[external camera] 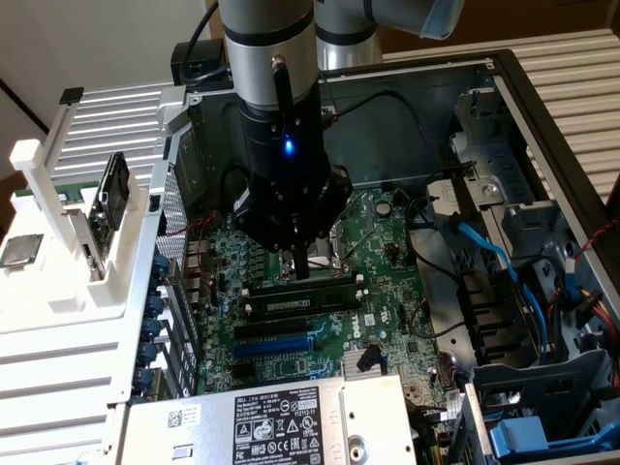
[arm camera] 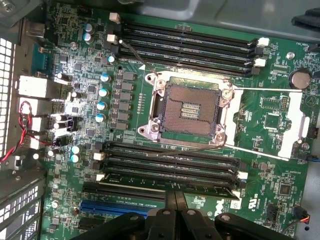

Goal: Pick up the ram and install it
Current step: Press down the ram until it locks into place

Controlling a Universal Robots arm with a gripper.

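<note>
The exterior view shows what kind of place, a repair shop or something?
Probably a test bench for robotic computer assembly, not clearly a shop. An open PC case lies with its motherboard exposed, a robot arm reaches into it over a ram stick, and a white parts rack stands beside.

Exterior view is looking down at an angle into the open PC case (external camera: pixel 542 116), mid-distance. Wrist view is facing straight down, close over the motherboard (arm camera: pixel 270 115); both are sharing the memory slots (external camera: pixel 300 291).
</note>
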